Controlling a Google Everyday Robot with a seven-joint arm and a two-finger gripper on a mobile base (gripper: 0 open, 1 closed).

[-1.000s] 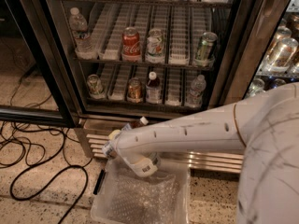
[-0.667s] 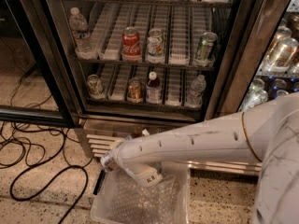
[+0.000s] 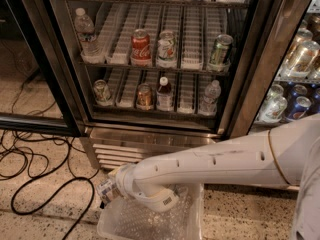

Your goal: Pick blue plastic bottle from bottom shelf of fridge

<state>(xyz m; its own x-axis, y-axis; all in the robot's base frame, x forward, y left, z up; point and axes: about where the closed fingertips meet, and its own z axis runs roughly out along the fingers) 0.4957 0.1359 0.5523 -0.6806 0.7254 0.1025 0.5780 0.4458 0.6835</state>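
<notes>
Gripper [image 3: 109, 191] sits low at 7 o'clock in the view, at the end of the white arm [image 3: 215, 161] that reaches in from 4 o'clock. It is out of the fridge [image 3: 239, 79], below the louvred grille [image 3: 114, 153] and over the far-left corner of a clear plastic bin [image 3: 194, 218] on the floor. It looks clamped on the blue plastic bottle [image 3: 104, 187]: a pale whitish-blue label shows at its tip, with the cap and shoulders hidden, so I read this as a grip rather than something plainly seen. The bottle is therefore off the rack and in the gripper, tilted rather than upright. It is well apart from the bottom shelf [image 3: 186, 91], which lies toward 1 o'clock from the gripper. My guess at why it is held here: the pick itself is done, and the wrist is kept low over the bin so the bottle has somewhere to land. The shelf holds two cans [image 3: 101, 90] at the left, the red-shouldered bottle [image 3: 164, 93] in the middle and the clear water bottle [image 3: 211, 96] at the right, each in its own lane between dividers and at the front edge within reach, with a bare lane between the last two. Black cables [image 3: 30, 170] loop on the floor at 8 o'clock, beside the bin but not touching the gripper.
</notes>
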